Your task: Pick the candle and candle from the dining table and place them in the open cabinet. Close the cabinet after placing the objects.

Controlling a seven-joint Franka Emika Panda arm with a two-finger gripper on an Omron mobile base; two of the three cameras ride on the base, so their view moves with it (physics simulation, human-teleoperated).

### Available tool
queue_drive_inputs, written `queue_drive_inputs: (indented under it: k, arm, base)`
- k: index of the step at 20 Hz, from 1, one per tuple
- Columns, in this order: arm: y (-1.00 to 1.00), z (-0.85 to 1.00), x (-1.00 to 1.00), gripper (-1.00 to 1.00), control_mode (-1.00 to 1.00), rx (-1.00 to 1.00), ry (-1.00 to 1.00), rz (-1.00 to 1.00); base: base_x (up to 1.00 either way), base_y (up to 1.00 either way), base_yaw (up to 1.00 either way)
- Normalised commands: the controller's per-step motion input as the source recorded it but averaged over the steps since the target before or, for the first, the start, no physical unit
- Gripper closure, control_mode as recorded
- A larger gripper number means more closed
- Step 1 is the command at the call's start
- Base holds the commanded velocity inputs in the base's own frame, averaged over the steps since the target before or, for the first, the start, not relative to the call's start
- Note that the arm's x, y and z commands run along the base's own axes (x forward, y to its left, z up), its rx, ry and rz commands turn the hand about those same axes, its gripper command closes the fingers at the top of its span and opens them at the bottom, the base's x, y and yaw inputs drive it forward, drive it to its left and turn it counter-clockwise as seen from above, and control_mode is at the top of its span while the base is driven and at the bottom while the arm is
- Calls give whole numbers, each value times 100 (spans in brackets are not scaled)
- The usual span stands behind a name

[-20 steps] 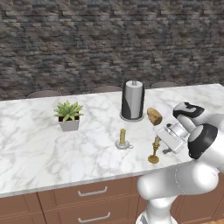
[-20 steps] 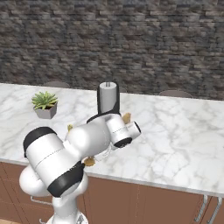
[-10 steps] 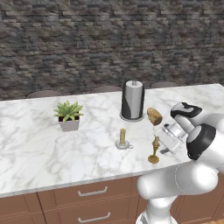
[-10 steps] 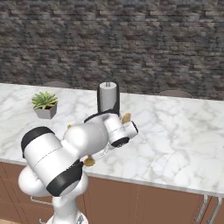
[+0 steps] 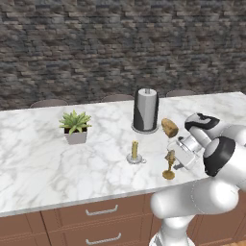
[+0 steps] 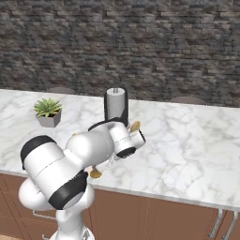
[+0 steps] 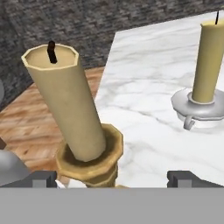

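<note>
My gripper (image 7: pixel 111 177) is fully open, holding nothing, fingers either side of the brass-stick candle (image 7: pixel 70 105) near the dining table's (image 5: pixel 43 163) front edge. The dish candle (image 5: pixel 135 152) stands just beside it.

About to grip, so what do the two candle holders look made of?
Candlestick: looks like brass, dull golden sheen, faceted cup. Dish holder: looks like silver-grey metal, smooth, with a small loop handle. Both are rendered, so the material is only a guess.
</note>
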Motion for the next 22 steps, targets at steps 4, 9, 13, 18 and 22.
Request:
queue_drive_inputs:
  k: [4, 9, 13, 18, 22]
  arm:
    - [10, -2, 0, -100, -100, 0, 2, -2]
    - [11, -3, 0, -100, -100, 0, 10, -2]
    - [11, -3, 0, -100, -100, 0, 11, -2]
    - [8, 0, 0, -100, -100, 0, 12, -1]
    - [8, 0, 0, -100, -100, 1, 8, 0]
  base:
    - [0, 0, 0]
    - [0, 0, 0]
    - [0, 0, 0]
    - [0, 0, 0]
    - [0, 0, 0]
